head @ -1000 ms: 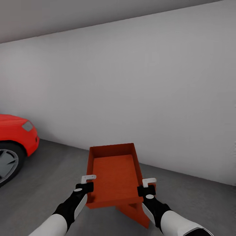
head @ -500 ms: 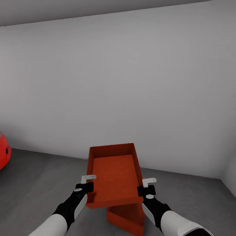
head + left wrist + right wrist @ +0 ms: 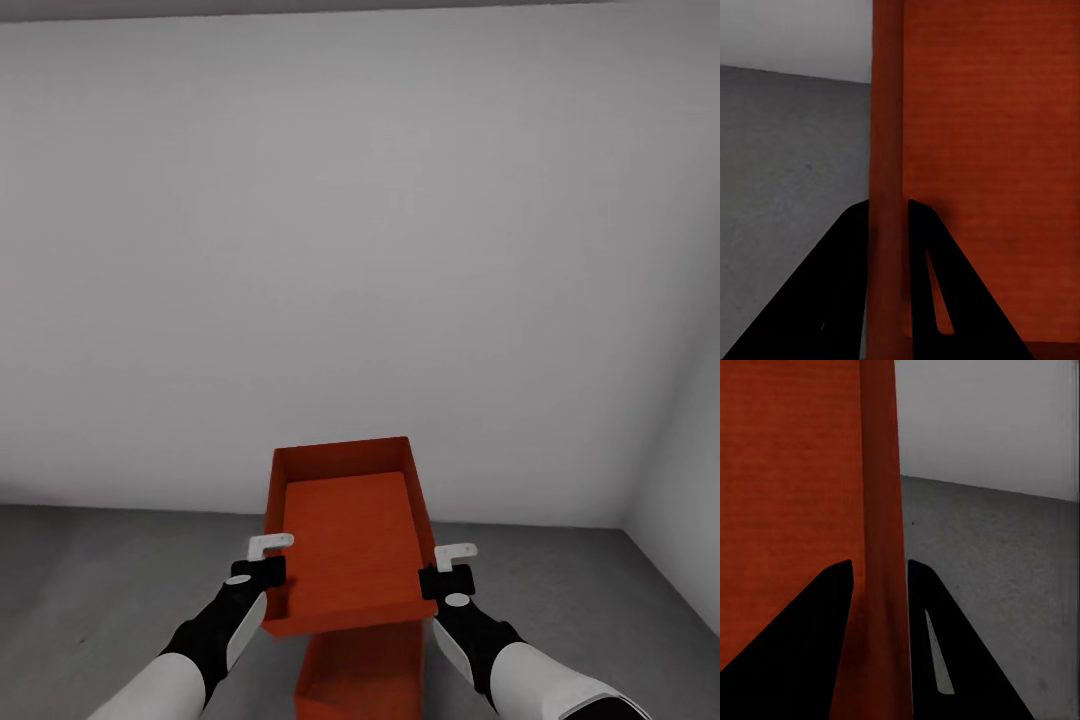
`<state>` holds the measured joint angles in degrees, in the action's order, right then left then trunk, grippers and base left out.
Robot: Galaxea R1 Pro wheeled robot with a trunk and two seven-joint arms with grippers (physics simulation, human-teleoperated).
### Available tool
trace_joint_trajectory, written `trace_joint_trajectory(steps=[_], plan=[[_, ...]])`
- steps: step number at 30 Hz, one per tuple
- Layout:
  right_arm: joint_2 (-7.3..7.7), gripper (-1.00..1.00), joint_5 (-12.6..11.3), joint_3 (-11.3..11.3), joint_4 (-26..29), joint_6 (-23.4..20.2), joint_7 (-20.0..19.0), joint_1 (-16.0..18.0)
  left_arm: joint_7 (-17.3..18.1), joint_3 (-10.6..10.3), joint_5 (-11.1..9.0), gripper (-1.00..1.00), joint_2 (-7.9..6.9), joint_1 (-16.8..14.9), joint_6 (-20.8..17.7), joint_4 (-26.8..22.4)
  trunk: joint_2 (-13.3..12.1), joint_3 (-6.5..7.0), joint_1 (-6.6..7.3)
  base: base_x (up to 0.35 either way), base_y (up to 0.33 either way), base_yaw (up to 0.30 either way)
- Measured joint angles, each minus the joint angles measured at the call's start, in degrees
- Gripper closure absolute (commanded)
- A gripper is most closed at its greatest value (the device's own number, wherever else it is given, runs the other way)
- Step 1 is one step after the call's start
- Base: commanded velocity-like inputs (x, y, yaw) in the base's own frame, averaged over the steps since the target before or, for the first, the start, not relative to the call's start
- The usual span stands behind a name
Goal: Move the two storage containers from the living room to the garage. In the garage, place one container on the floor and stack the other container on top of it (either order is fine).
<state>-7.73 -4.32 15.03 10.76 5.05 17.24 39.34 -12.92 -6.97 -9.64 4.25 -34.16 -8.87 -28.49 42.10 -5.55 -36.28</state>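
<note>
I hold one orange-red storage container (image 3: 345,525) level in front of me above the garage floor (image 3: 100,590). My left gripper (image 3: 263,563) is shut on its left wall and my right gripper (image 3: 448,570) on its right wall. In the left wrist view the dark fingers (image 3: 840,285) of the left gripper (image 3: 886,214) straddle the container wall (image 3: 886,135). The right wrist view has the right gripper (image 3: 880,570) clamped on the other wall (image 3: 879,472). The second container (image 3: 362,672) sits on the concrete just below the held one, partly hidden by it.
A plain white-grey wall (image 3: 350,250) stands close ahead. It meets a side wall (image 3: 680,470) at a corner on the right. Grey concrete spreads to the left and right of the containers.
The whole view has swung to the right: the red car slid out at the left and the room corner came in. The lower container now lies more directly under the held one.
</note>
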Motion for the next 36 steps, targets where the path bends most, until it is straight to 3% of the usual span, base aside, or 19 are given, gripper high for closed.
trace_joint_trajectory(steps=[18, 25, 36], plan=[[0.0, 1.0, 0.03, -0.04, 0.01, 0.01, -0.01, 0.0, -0.01, -0.05, -0.04, 1.0, -0.01, -0.02, 0.01, 0.01, 0.0, 0.0, 0.0, 0.311, 0.073, -0.287], [0.07, 1.0, 0.0, 0.08, 0.01, -0.03, -0.02, 0.01, -0.09, -0.08, -0.12, 1.0, 0.06, -0.01, 0.13, 0.12, -0.01, 0.0, -0.03, 0.051, 0.006, -0.246], [0.02, 1.0, 0.0, 0.06, -0.02, -0.06, -0.02, 0.01, -0.03, -0.06, -0.16, 1.0, 0.0, 0.0, 0.07, 0.12, -0.01, 0.0, -0.03, 0.002, 0.0, -0.019]])
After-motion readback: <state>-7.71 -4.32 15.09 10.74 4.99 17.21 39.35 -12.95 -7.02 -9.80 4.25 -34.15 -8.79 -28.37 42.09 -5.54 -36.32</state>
